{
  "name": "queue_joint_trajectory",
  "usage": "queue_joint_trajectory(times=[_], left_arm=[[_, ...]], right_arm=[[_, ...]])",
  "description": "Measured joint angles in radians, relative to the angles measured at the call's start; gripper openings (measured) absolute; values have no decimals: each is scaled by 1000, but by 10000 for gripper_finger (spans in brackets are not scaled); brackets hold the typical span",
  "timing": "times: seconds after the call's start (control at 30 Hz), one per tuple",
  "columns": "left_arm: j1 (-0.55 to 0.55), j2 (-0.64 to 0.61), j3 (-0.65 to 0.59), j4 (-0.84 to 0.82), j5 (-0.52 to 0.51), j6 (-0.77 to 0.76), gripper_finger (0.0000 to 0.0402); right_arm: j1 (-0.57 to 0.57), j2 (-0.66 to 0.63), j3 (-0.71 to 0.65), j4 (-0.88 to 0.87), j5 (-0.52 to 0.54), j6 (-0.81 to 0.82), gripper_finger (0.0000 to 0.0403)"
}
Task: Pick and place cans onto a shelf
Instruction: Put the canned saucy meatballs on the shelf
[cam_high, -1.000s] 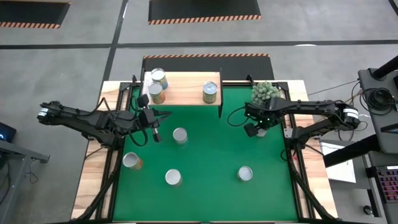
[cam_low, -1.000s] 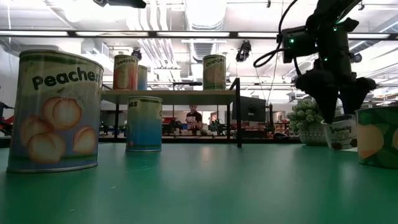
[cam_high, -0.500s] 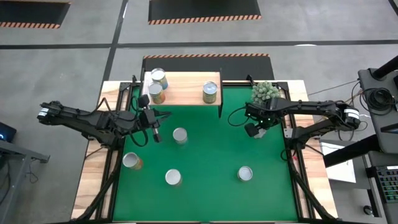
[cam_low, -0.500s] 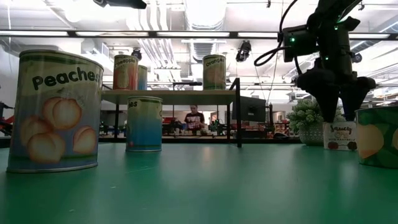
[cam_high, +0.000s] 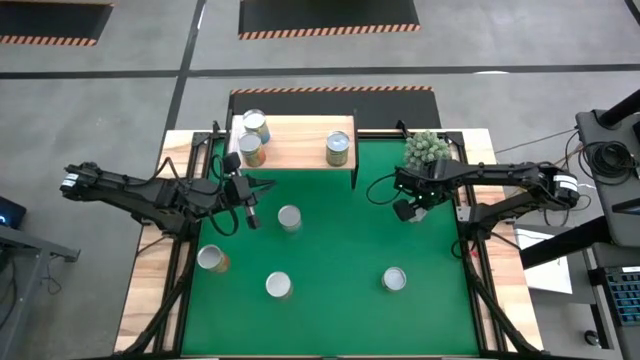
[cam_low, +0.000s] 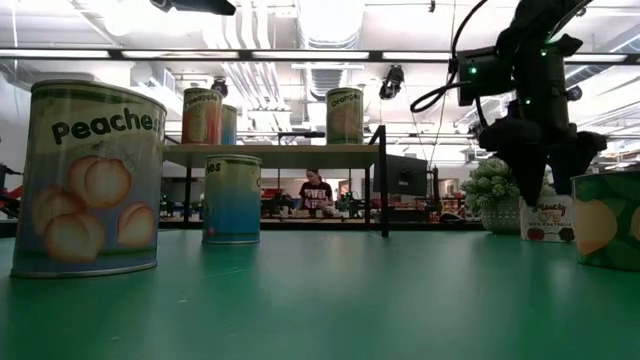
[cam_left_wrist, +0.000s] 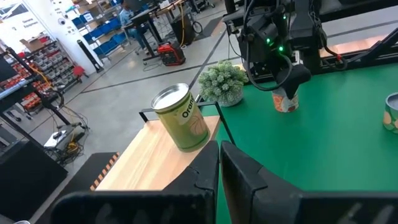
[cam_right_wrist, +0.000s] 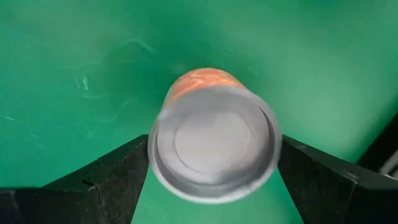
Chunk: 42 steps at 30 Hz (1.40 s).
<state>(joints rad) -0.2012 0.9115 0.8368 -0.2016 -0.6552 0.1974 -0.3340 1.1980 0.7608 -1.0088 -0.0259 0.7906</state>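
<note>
Three cans already stand on the shelf (cam_high: 295, 143): a pair at its left end (cam_high: 253, 138) and one labelled for oranges (cam_high: 338, 148) near its right end; five more are left on the green mat of the table (cam_high: 330, 250), so by that count the task looks a little under half done. The right hand (cam_high: 408, 207) is at work on one of those five; it hangs over the small can with the orange-red label (cam_right_wrist: 214, 140), and in the right wrist view its two dark fingers (cam_right_wrist: 102, 177) straddle the silvery lid, one on each side, spread about as wide as the can; whether the pads touch the wall cannot be told, so the hand reads as open around the can, not clamped on it; in the low view the can (cam_low: 547, 219) appears to stand on the mat directly under the hand, with the fuzzy plant (cam_high: 426, 148) just beyond. The right arm reaches in from the table's right edge, wrist bent so the fingers point down. The left hand (cam_high: 249, 214) waits below the shelf's left end, its fingers closed on nothing in the left wrist view, with a loose can (cam_high: 289, 218) just to its right; three others, (cam_high: 211, 259), (cam_high: 278, 286) and (cam_high: 394, 279), lie nearer the table's front, well apart from both hands.
</note>
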Motion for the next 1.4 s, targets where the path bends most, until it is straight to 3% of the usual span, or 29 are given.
queue_joint_trajectory(times=[0.33,0.53,0.77,0.97,1.4], left_arm=[[0,0,0,0,0,0,0],[0,0,0,0,0,0,0],[0,0,0,-1,0,0,0],[0,-1,-22,-2,0,25,0],[0,-135,-112,29,-35,45,0]], right_arm=[[0,0,-11,40,1,-2,321],[0,0,-11,53,3,-6,263],[0,2,14,34,-1,-20,279],[0,1,197,-65,12,-61,292],[2,2,748,-161,232,-232,287]])
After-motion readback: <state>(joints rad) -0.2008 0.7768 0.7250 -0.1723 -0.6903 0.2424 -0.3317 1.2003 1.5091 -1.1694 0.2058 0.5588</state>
